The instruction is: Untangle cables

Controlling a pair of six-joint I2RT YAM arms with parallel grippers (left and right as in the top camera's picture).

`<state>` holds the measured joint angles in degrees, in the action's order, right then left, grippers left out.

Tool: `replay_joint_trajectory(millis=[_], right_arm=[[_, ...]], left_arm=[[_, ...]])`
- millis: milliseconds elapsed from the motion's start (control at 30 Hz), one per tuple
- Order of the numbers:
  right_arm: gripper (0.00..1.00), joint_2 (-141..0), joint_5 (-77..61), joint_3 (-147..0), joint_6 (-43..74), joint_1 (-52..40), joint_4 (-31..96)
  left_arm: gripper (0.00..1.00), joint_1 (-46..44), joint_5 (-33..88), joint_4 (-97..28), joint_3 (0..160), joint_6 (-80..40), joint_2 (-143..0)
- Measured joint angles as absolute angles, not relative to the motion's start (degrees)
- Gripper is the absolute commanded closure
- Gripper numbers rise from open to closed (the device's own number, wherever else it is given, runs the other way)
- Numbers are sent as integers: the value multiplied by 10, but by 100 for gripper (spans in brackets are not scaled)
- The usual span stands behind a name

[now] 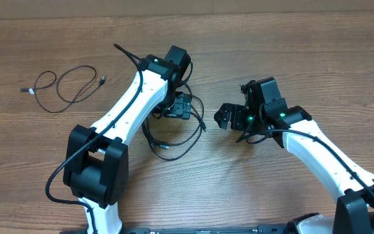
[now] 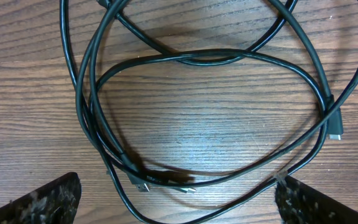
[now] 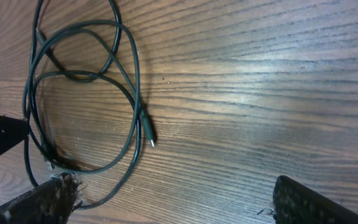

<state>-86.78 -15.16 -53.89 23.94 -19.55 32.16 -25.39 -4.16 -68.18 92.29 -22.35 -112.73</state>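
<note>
Cables (image 2: 185, 57) looped under left gripper (image 2: 179, 205), open tabletop (image 3: 260, 93) under right gripper (image 3: 176, 205)

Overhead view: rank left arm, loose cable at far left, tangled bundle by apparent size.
Largest: left arm, though it sits nearer the camera.
Then loose cable and tangled bundle: similar spread. The bundle is partly hidden under the left tool, so they are not ranked.

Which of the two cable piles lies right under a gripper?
The tangled bundle mid-table, beneath the left gripper; the looped cable lies alone off to one side.
</note>
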Motion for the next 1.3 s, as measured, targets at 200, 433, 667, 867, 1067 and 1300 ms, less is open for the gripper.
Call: replay_joint_trajectory(millis=[200, 433, 667, 867, 1067, 1300], right_arm=[[0, -868, -152, -539, 240, -196, 331], [0, -868, -137, -539, 239, -195, 333], [0, -868, -117, -538, 254, -196, 313], [0, -868, -94, -463, 279, -196, 213], [0, -868, -89, -442, 285, -196, 198], [0, -868, -87, -442, 286, -196, 198]], left_arm=[[0, -254, -42, -682, 923, -224, -1127], [0, -254, -42, -682, 923, -223, -1127], [0, -254, -42, -682, 923, -223, -1127], [1, -254, -42, -682, 923, -224, -1127], [0, -254, -42, -682, 923, -224, -1127], [0, -254, -42, -682, 923, -224, -1127]])
